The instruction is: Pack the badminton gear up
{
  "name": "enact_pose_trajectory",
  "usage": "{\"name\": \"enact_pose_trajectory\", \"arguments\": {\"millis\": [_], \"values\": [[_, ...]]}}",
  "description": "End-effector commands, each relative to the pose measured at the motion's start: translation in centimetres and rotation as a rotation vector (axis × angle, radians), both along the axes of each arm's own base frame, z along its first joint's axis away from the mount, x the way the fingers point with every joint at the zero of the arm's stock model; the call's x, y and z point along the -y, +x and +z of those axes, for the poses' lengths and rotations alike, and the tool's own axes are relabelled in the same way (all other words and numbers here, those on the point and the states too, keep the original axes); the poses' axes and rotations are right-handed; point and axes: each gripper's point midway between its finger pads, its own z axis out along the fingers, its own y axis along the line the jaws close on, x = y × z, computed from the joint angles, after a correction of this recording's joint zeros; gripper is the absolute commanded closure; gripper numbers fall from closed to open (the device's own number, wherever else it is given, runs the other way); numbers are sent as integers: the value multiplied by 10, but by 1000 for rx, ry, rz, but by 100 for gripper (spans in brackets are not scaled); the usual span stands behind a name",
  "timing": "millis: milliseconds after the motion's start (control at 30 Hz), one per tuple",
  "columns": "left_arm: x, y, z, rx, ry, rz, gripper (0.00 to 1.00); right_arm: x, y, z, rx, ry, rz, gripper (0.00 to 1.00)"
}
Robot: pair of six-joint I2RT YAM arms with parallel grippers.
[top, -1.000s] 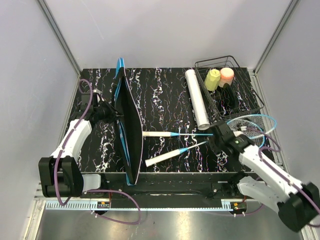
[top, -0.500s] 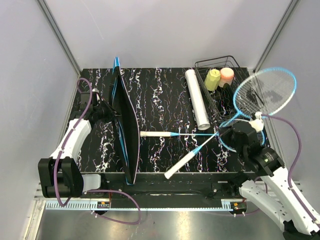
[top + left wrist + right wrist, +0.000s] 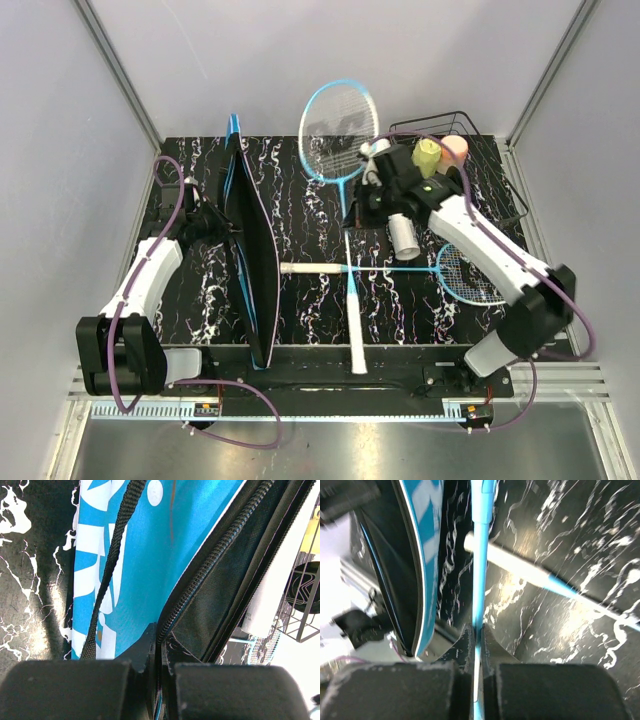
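The left gripper point(image 3: 157, 655) is clenched on the zippered edge of the blue racket cover point(image 3: 258, 255), which stands on its edge at the left of the bench point(image 3: 300, 200) with its dark inside facing right. The right gripper point(image 3: 477, 645) is clamped on the thin blue shaft of one racket point(image 3: 480, 555). That racket is held off the bench, with its head toward the far wall and its white handle reaching toward the near edge. The held racket crosses above the second racket point(image 3: 312, 268), which lies flat with its handle end just beside the cover. The white tube point(image 3: 404, 232) lies partly under the right arm, and no shuttlecocks can be made out. The step in hand appears to be loading the first racket. It should be swung parallel to the cover's length and slid in through the open side. The left grip should keep the mouth spread meanwhile. The pinch on the narrow shaft may let the frame twist, so the travel should be slow. The handle should clear the lying racket.
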Motion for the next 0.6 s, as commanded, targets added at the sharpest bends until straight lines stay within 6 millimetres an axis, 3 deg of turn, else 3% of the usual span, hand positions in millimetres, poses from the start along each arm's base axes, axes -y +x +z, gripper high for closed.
{"name": "enact_pose_trajectory", "arguments": {"millis": [0,33,167,300,400,567], "values": [[-3,14,21,81,6,9,100,-40,-61,12,-95,-13,297,100],[-3,14,19,77,1,9,100,-51,-76,10,-99,-27,345,100],[0,15,19,72,-16,1,100,-71,-100,2,-138,-43,391,100],[0,15,18,71,-20,1,100,-81,-108,-22,-158,-110,397,100],[0,15,19,78,-13,4,100,-77,-104,-48,-153,-229,361,100],[-2,14,20,81,-7,10,100,-70,-98,-64,-148,-350,302,100]]}}
